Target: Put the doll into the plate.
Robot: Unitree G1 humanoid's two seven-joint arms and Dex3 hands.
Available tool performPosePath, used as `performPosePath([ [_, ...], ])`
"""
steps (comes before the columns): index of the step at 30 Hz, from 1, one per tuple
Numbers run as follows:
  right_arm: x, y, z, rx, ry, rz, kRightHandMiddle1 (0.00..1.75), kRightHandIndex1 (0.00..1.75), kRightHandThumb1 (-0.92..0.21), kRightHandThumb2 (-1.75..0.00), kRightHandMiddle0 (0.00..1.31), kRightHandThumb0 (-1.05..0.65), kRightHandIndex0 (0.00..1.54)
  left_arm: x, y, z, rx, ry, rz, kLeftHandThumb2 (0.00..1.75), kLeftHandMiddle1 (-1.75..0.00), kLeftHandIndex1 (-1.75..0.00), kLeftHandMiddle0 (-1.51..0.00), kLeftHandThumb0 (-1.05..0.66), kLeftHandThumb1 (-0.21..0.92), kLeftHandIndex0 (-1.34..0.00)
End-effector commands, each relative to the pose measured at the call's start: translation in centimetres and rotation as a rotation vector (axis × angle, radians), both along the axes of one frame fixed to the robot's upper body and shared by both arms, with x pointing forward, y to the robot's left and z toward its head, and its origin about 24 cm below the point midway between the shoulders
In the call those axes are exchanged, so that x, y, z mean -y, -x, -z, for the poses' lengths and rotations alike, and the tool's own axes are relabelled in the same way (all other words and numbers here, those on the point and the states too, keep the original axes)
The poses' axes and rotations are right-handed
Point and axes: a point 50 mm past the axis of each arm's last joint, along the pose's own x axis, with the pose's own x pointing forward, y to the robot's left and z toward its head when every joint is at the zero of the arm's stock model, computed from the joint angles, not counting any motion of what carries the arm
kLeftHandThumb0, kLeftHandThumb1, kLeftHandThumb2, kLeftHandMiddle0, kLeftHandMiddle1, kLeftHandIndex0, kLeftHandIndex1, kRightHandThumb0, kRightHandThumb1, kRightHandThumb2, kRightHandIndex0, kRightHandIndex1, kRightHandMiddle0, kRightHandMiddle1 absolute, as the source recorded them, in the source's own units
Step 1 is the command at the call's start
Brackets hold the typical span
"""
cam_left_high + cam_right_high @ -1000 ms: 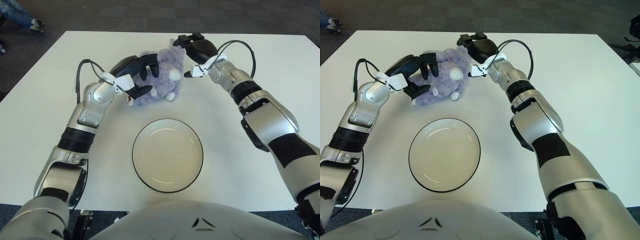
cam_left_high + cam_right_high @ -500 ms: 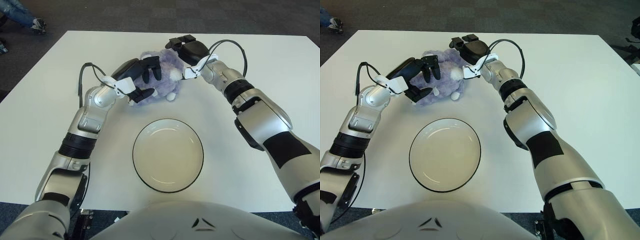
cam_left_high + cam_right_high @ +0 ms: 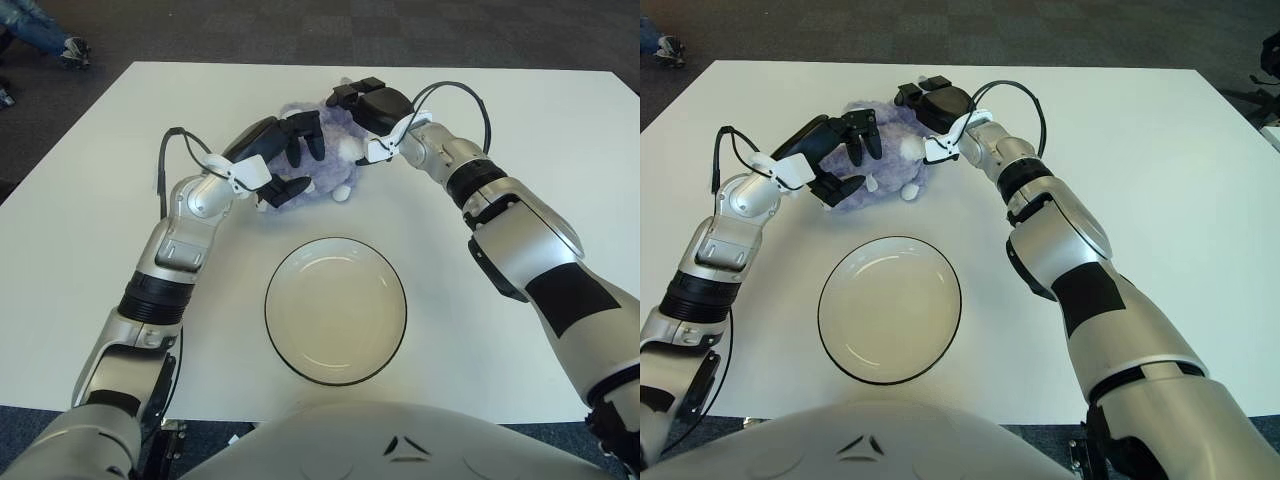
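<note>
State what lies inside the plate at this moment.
Nothing: the plate shows only its bare white inside, with no part covered. The doll lies on the table beyond it, with the left robot hand and right robot hand closing around it.

Bright, even overhead light, soft shadows, sharp focus, mild edge distortion.

White table on dark carpet floor.

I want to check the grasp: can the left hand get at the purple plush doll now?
Probably yes. The left hand is already at the purple plush doll, its fingers around its left side. Nothing lies between them; the right hand is at the far right side.
</note>
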Motion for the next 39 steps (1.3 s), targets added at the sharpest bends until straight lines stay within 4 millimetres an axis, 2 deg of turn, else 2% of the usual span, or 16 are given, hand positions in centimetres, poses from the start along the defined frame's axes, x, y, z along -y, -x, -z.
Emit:
performPosePath([
  [1, -0.6, 0.3, 0.2, -0.025, 0.017, -0.031, 0.76, 0.25, -0.23, -1.11, 0.00, -0.29, 0.03, -0.1, 0.3, 0.0, 0.009, 0.011, -0.018, 1.51, -1.75, -1.75, -0.62, -0.01, 0.15, -0.61],
  [12, -0.7, 0.7, 1.7, -0.042, 0.148, -0.075, 0.64, 0.27, -0.21, -1.17, 0.00, -0.16, 0.08, 0.1, 0.5, -0.4, 0.032, 0.038, -0.014, 1.51, -1.75, -1.75, -0.62, -0.01, 0.15, -0.60],
  [19, -0.7, 0.8, 2.0, -0.049, 0.255, -0.095, 0.64, 0.29, -0.19, -1.20, 0.00, -0.11, 0.11, 0.0, 0.5, -0.4, 0.028, 0.040, -0.026, 1.50, -1.75, -1.75, -0.62, -0.01, 0.16, -0.60],
  [28, -1.2, 1.2, 3.0, -0.091, 0.352, -0.123, 0.78, 0.35, -0.16, -1.25, 0.00, -0.05, 0.17, -0.1, 0.5, -0.5, 0.023, 0.040, -0.039, 1.51, -1.75, -1.75, -0.62, -0.01, 0.15, -0.61],
  [31, -1.4, 1.3, 3.3, -0.102, 0.354, -0.130, 0.87, 0.45, -0.14, -1.27, 0.00, -0.05, 0.17, 0.0, 0.5, -0.6, 0.032, 0.038, -0.038, 1.51, -1.75, -1.75, -0.62, -0.01, 0.15, -0.61],
  [39, -1.6, 1.7, 4.1, -0.123, 0.346, -0.134, 0.92, 0.64, -0.12, -1.31, 0.00, -0.01, 0.14, 0.0, 0.5, -0.5, 0.012, 0.048, -0.036, 1.51, -1.75, -1.75, -0.62, -0.01, 0.15, -0.61],
])
